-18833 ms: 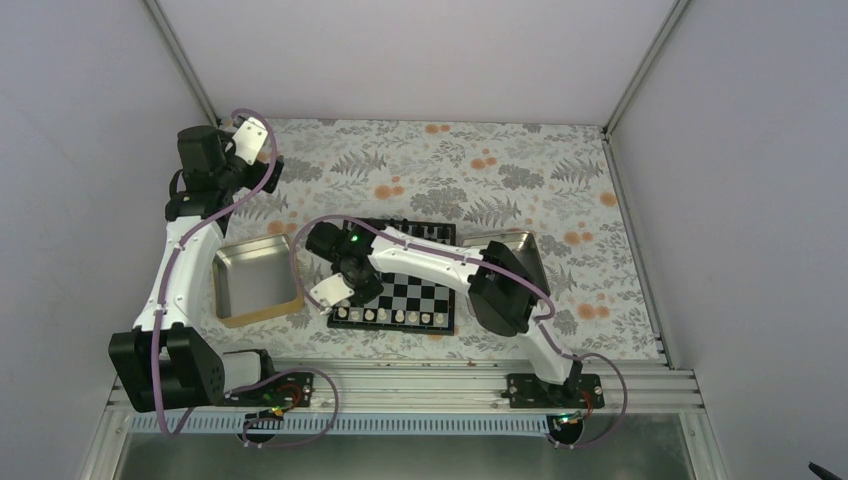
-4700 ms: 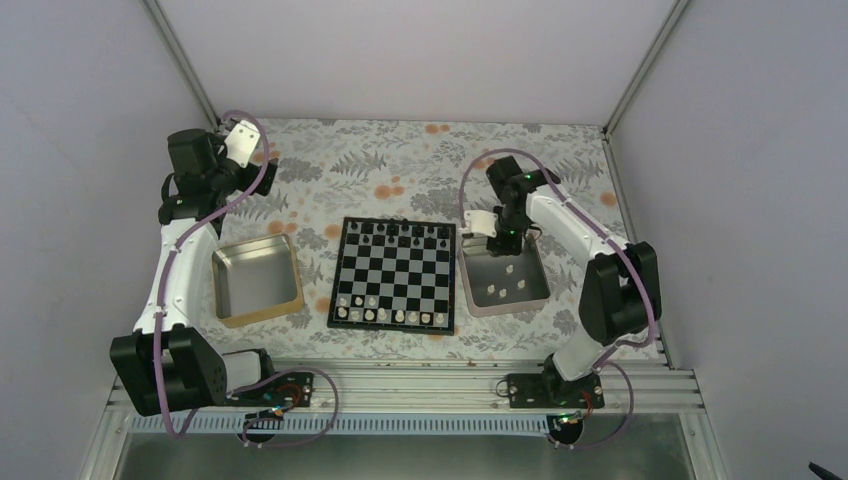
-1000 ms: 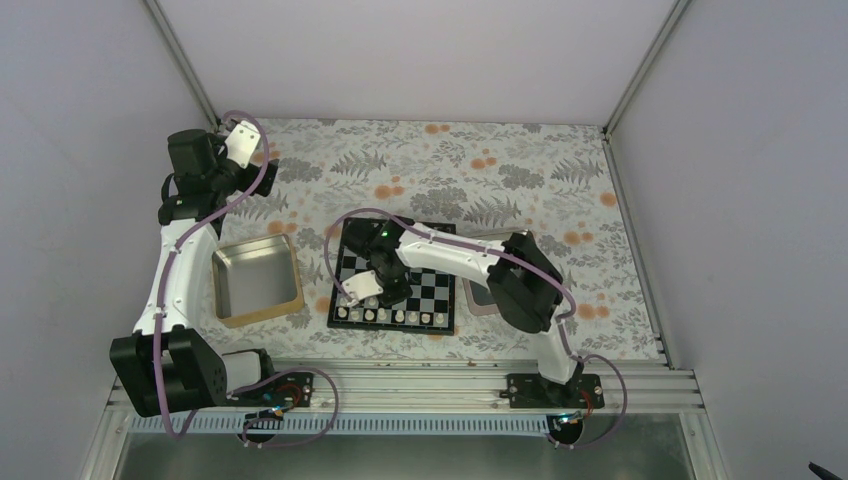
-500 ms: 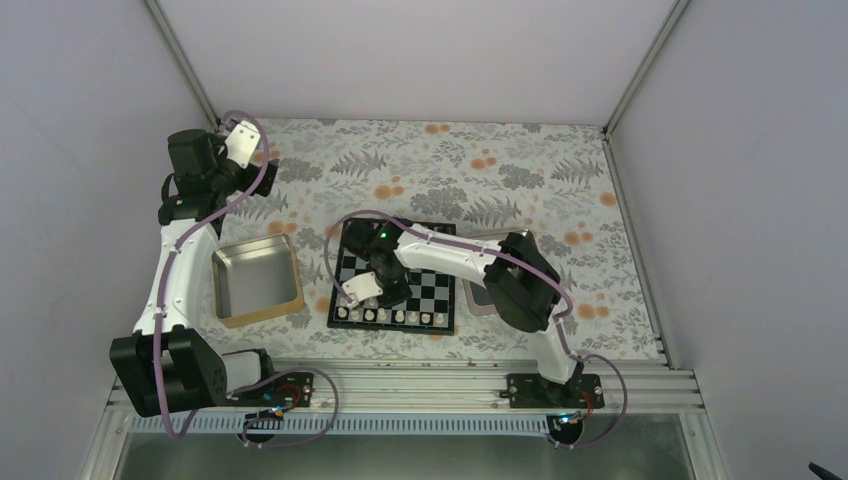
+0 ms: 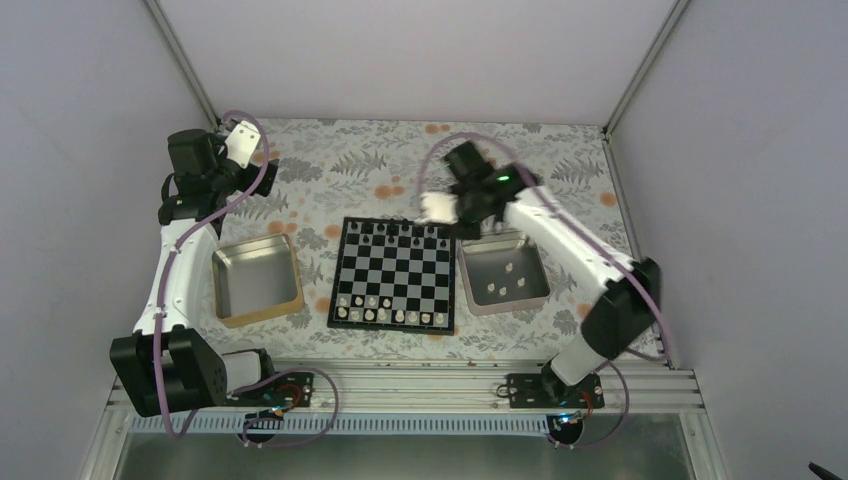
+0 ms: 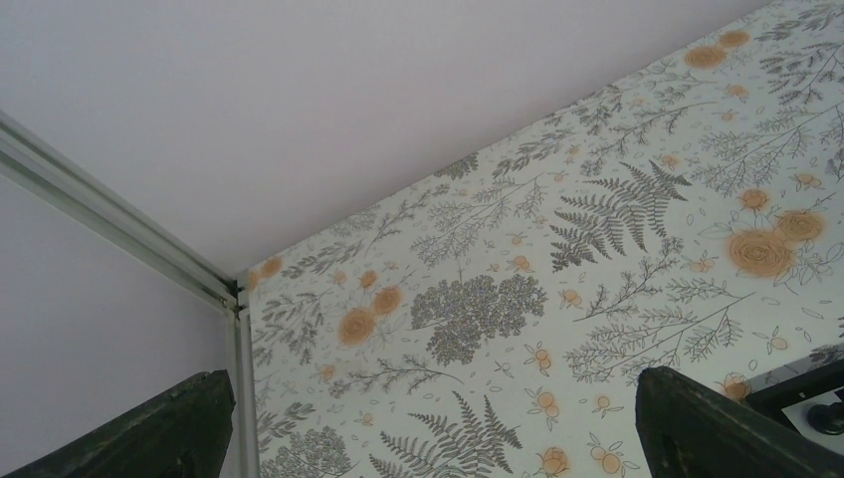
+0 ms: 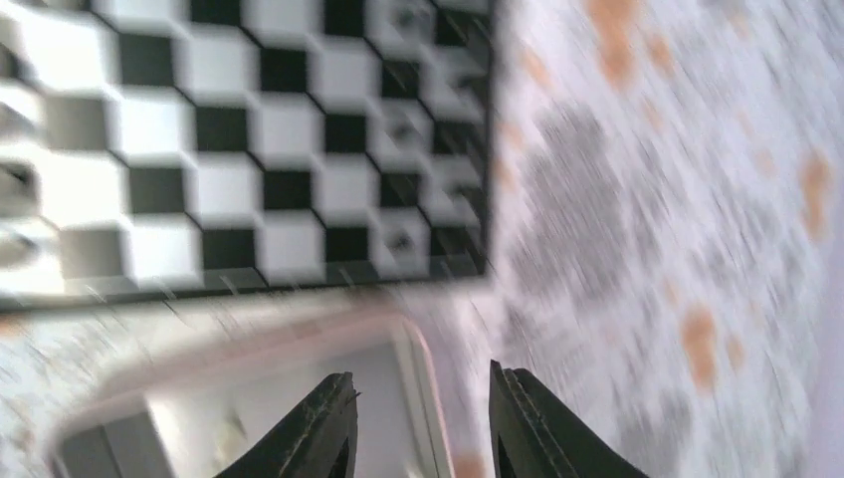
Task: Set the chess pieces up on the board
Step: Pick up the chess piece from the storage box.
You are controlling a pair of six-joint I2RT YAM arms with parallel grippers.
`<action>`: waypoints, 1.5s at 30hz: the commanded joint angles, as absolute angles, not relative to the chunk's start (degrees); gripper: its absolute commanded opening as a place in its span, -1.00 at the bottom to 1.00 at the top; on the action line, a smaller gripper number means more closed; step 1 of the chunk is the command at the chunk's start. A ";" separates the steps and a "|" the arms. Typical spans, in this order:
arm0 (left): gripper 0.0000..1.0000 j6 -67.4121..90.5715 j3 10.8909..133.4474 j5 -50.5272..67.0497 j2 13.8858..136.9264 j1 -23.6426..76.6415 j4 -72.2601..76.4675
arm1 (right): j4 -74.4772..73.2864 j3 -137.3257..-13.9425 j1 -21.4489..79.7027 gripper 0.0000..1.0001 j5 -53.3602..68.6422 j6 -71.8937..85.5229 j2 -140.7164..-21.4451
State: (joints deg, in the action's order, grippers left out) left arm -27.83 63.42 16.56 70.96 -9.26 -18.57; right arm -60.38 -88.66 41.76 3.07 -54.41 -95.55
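The board (image 5: 396,270) lies mid-table, with black pieces along its far row and several white chess pieces (image 5: 385,316) in its two near rows. More white pieces (image 5: 503,291) lie in the right metal tray (image 5: 540,268). My right gripper (image 5: 468,222) hovers over that tray's far-left corner. In the blurred right wrist view the gripper (image 7: 419,376) is open and empty above the tray rim (image 7: 423,349), with the board (image 7: 249,149) beyond. My left gripper (image 5: 268,172) is at the far left, wide open (image 6: 430,398) over bare cloth.
An empty metal tray (image 5: 225,290) with a tan rim sits left of the board. The floral cloth (image 5: 540,175) covers the table, enclosed by grey walls and metal corner posts (image 6: 119,229).
My right arm has swung from the board's near-left squares back to the far-left corner of the right tray, and its jaws have opened. The left arm has not moved.
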 commanded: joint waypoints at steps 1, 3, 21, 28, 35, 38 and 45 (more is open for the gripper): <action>1.00 -27.77 64.48 17.33 70.80 -9.58 -17.89 | -61.42 -80.78 28.96 -0.27 1.53 -57.65 -87.74; 1.00 -27.77 64.58 17.33 70.92 -9.57 -17.85 | -60.79 -76.87 23.76 -0.26 1.92 -59.49 -86.10; 1.00 -27.33 64.63 17.10 71.15 -9.58 -17.79 | -46.77 -60.38 13.45 -0.22 0.91 -61.05 -93.73; 1.00 -27.42 64.47 17.19 71.49 -9.58 -17.66 | -45.98 -60.59 13.30 -0.21 0.03 -60.70 -94.97; 1.00 -27.59 64.45 17.40 71.89 -9.58 -17.73 | -48.05 -60.62 12.98 -0.23 0.80 -60.29 -97.06; 1.00 -27.66 64.43 17.61 71.99 -9.58 -17.73 | -48.89 -60.58 12.93 -0.24 1.40 -60.10 -96.75; 1.00 -27.67 64.53 17.61 72.00 -9.58 -17.82 | -48.35 -60.05 12.36 -0.29 1.69 -60.03 -97.99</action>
